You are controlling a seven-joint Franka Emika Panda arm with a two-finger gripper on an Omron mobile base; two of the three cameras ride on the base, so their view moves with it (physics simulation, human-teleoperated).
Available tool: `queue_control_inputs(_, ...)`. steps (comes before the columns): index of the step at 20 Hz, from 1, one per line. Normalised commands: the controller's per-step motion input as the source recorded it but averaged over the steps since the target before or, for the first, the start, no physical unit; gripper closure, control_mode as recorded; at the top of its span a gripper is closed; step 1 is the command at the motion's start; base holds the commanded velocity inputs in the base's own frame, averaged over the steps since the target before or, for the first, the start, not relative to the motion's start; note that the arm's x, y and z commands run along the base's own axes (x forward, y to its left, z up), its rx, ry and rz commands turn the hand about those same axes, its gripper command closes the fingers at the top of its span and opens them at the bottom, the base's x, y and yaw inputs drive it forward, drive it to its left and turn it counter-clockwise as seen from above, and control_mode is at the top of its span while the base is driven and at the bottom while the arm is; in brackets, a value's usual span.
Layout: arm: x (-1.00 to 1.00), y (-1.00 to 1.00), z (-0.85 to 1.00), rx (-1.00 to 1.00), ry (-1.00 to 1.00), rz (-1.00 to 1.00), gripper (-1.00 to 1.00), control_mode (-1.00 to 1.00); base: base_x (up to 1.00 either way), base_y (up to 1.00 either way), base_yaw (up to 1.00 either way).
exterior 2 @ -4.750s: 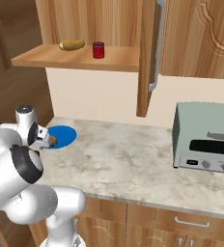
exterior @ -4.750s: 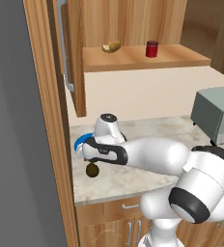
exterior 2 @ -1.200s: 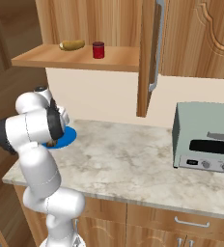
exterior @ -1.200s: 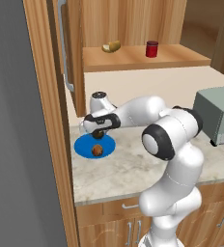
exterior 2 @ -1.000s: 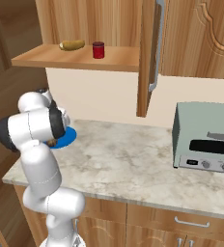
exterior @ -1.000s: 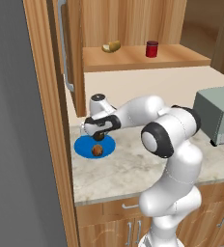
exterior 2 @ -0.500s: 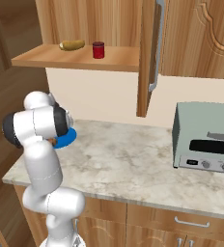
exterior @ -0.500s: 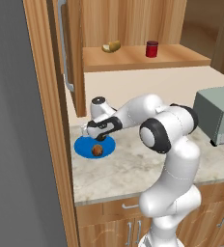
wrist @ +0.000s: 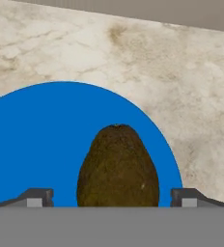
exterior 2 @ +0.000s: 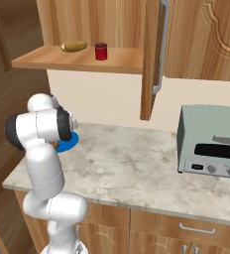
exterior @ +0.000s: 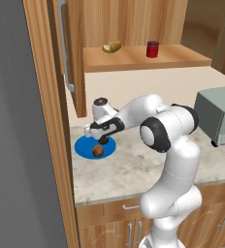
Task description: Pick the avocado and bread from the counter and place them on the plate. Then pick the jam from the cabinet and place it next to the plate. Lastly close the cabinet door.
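Tool [wrist: 112, 198] spread around avocado [wrist: 118, 166] above plate [wrist: 41, 140]; could roll off rim onto worktop [wrist: 181, 72] if dropped

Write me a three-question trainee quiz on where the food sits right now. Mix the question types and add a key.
1. Fill in: the bread lies on the blue ____.
2. True or false: the jam stands on the shelf of the cabinet.
3. Choose one: in the hand view, what sits between the jaws of the gripper, which stand apart?
A. the avocado
B. the bread
C. the jam

Key: 1. plate; 2. true; 3. A
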Motion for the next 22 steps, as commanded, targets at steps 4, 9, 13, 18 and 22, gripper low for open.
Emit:
queue_control_inputs(4,0.02,0.01,0.47,0.0,-0.1,0.0,-1.0,-1.0,0.0,0.0,0.0)
queue_control_inputs(9,-0.32,-0.01,0.83,0.0,-0.18,0.01,-1.0,-1.0,0.0,0.0,0.0)
queue_control_inputs(13,-0.66,-0.16,0.76,0.0,-0.31,0.02,-1.0,-1.0,0.0,0.0,0.0)
queue_control_inputs(18,-0.6,-0.16,0.77,0.0,-0.32,0.01,-1.0,-1.0,0.0,0.0,0.0)
queue_control_inputs(22,-0.61,-0.13,0.84,0.0,-0.29,0.0,-1.0,-1.0,0.0,0.0,0.0)
